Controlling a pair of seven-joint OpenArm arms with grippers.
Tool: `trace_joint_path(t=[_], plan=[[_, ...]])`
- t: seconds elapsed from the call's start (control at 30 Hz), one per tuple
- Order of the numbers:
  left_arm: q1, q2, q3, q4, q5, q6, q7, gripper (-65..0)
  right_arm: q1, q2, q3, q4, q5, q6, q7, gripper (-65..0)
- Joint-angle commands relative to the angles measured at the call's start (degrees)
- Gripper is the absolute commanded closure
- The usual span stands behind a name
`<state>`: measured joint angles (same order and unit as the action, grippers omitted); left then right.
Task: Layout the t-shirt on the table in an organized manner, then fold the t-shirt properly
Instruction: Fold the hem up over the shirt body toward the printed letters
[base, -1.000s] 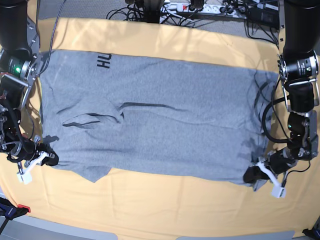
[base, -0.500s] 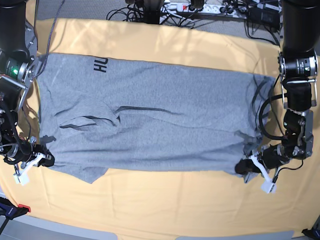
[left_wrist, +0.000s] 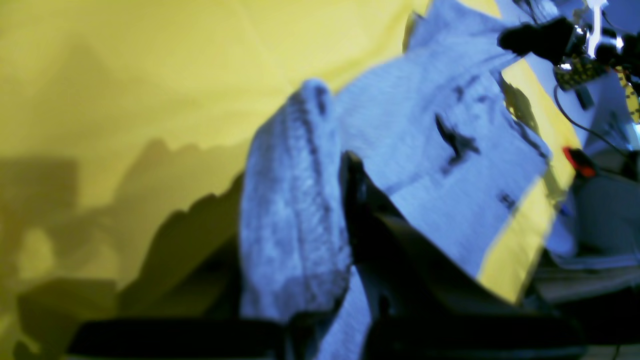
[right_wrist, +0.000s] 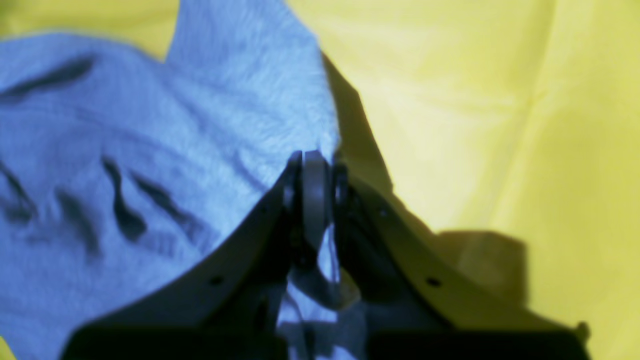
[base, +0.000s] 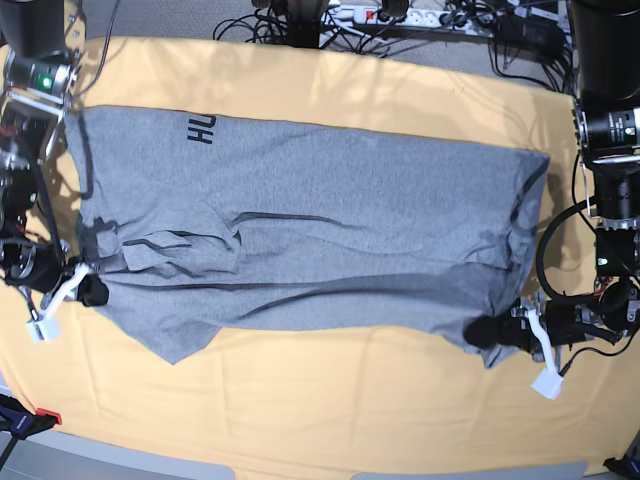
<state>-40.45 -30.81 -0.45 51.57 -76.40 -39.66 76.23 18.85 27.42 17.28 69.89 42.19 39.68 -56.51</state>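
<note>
The heather-grey t-shirt (base: 320, 240) lies spread wide across the yellow-orange table (base: 330, 400), with black letters (base: 203, 126) showing near its far left corner. At the shirt's near right corner, my left gripper (base: 488, 332) is shut on a bunched fold of the fabric (left_wrist: 295, 210); one dark finger (left_wrist: 365, 210) shows beside the fold. My right gripper (base: 90, 292) is shut on the shirt's near left edge, and its fingertips (right_wrist: 340, 185) pinch a thin bit of grey cloth (right_wrist: 200, 130). A long crease (base: 290, 214) and a sleeve fold (base: 170, 240) cross the shirt's left half.
Cables and a power strip (base: 390, 15) run along the table's far edge. A red-tipped clamp (base: 40, 417) sits at the near left corner. Both arm bodies (base: 612, 150) (base: 25, 110) stand over the table's short sides. Bare cloth lies in front of the shirt.
Both grippers have carried the shirt's near edge away from the table's front edge. The hem now curves more and the cloth looks slacker between them.
</note>
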Motion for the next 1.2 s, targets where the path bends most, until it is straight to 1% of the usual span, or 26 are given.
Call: trace_joint_path(t=[0.0,0.07,0.13,0.23,0.33,0.43,0.47,0.53,0.6,0.67,0.87,1.0,1.17], plan=[[-1.7,-1.2,-0.5,0.9,-3.4,-0.3,0.3,0.0,0.5,1.3,0.3,3.1,1.4,0.3,1.3,0.0],[-0.7,-2.6,-0.5,1.0,-6.5,-0.3,1.9,0.0,-2.4,1.4,0.3,6.9,1.3,0.3,1.0,0.0],[0.4,-4.6,-0.5,1.0,-8.5,-0.3,1.8,0.0,-5.0,1.6,0.3,9.8,1.3,0.3,0.7,0.0],[1.5,-6.8,-0.5,1.0,-8.6,-0.3,1.9,0.0,-6.8,2.3,0.3,11.7,1.3,0.3,0.7,0.0],[2.4,-8.0,-0.5,1.0,-8.6,-0.3,1.9,0.0,-6.4,3.3,0.5,11.8,1.3,0.3,0.8,0.0],[4.0,-8.4,-0.5,1.0,-8.6,-0.3,2.1,0.0,-6.3,3.9,0.5,11.8,1.7,0.3,-0.4,0.0],[4.7,-8.4,-0.5,1.0,-8.6,-0.3,2.4,0.0,-6.3,4.0,0.5,11.8,2.6,0.3,-2.0,0.0],[5.8,-8.3,-0.5,1.0,-8.6,-0.3,3.7,0.0,-6.6,4.1,0.4,11.8,6.6,0.3,-6.3,0.0],[6.6,-8.2,-0.5,1.0,-8.6,-0.3,3.8,0.0,-6.6,4.2,0.4,11.8,10.3,0.3,-10.4,0.0],[6.8,-8.3,-0.5,1.0,-8.6,-0.3,3.8,0.0,-6.4,4.2,0.4,12.3,11.4,0.3,-12.8,0.0],[7.0,-10.0,-0.5,2.9,-8.6,-0.3,3.8,0.0,-6.6,5.2,0.4,14.5,11.5,0.3,-15.9,0.0],[7.3,-10.7,-0.5,6.8,-8.6,-0.3,3.8,0.0,-6.6,6.1,0.4,14.8,13.6,0.3,-18.3,0.0],[7.4,-10.7,-0.5,12.2,-8.6,-0.3,3.8,0.0,-6.6,7.4,0.4,16.2,13.6,0.3,-18.4,0.0]])
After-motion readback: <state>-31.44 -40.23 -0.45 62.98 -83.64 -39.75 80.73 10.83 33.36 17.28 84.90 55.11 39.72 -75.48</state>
